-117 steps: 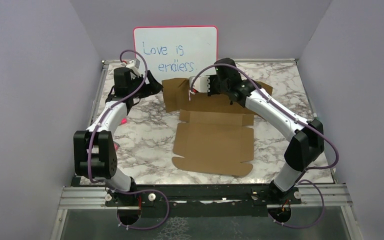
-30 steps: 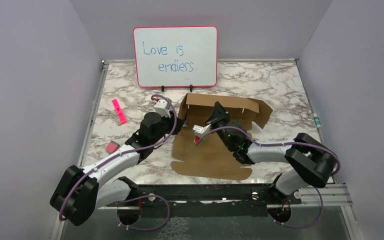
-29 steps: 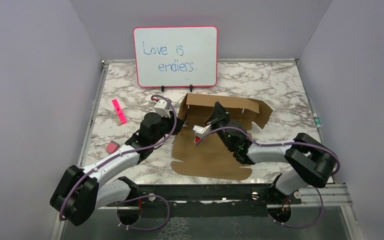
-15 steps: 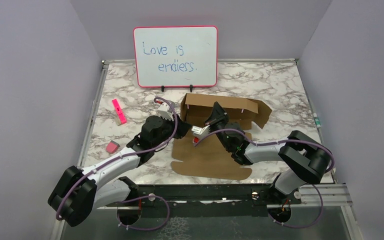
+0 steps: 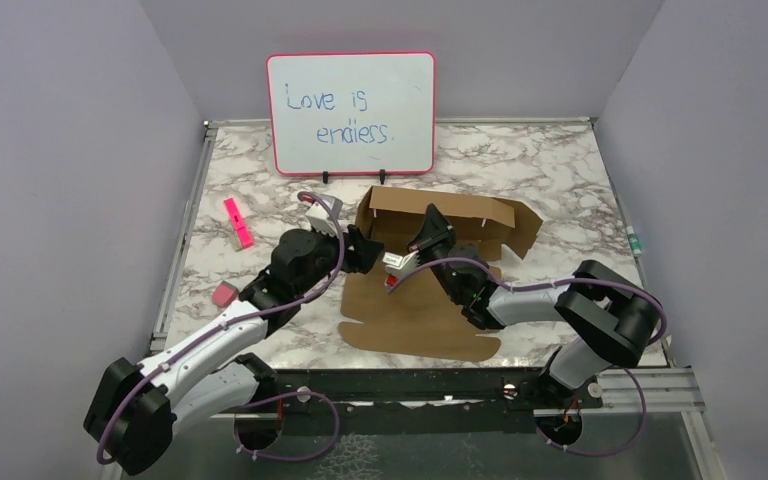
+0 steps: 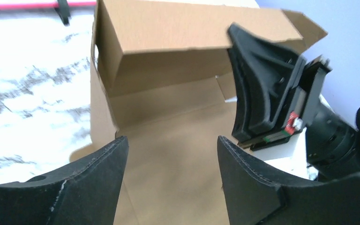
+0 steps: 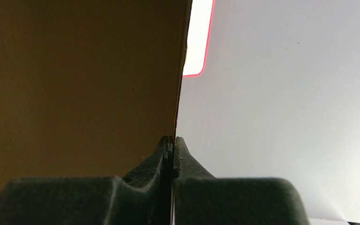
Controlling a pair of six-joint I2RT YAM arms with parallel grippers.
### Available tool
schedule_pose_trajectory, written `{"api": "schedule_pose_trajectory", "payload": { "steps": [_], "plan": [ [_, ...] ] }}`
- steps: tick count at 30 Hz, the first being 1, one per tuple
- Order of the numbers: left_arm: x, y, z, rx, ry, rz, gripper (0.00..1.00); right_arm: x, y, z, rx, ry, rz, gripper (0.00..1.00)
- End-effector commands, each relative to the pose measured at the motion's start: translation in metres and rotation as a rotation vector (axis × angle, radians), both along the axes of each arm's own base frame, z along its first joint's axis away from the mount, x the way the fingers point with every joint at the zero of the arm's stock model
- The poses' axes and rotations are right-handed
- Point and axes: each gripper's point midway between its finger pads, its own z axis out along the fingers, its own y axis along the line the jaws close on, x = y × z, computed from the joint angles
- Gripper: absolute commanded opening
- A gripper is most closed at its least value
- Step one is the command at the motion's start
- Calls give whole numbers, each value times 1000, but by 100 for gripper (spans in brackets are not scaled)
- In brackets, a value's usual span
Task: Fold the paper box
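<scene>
Right pincer (image 7: 173,140) is clamped shut on a thin edge of the paper box (image 5: 430,315), whose brown panel fills its wrist view toward 9 o'clock. Its arm lies low over the box's flat front panel, elbow bent at 4 o'clock, forearm running toward 10 o'clock. Left pincer (image 6: 171,145) is spread wide and holds nothing, aimed at the box's raised left corner; its arm stretches from the base toward 1 o'clock. The box sits mid-surface (image 5: 550,165), with back wall and left side wall raised. A whiteboard (image 5: 352,110) stands at 12 o'clock of the box, and a pink marker (image 5: 238,222) and a small pink block (image 5: 224,294) lie toward 9 o'clock.
</scene>
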Motion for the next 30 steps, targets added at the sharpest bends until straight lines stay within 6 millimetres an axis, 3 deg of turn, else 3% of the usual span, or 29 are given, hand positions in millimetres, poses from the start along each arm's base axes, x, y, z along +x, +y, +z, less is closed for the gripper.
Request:
{"api": "schedule_pose_trajectory", "payload": {
  "steps": [1,5,11,14,17,24,30],
  "plan": [
    [13,20,49,108,-143,79,72,-1,4,17,34,-35,7,5],
    [22,31,70,89,-211,143,76,-2,5,18,35,-23,11,5],
    [47,60,77,-4,-208,207,76,-2,5,17,25,-2,15,5],
    [65,82,60,-43,-147,243,75,-2,6,19,29,-1,15,5],
    [75,90,35,-54,-77,234,75,-1,6,19,24,8,17,5],
    [81,80,-30,-6,42,145,83,-2,9,18,34,26,32,5],
    [79,68,-49,19,46,53,83,-2,10,11,18,38,36,5]
  ]
}}
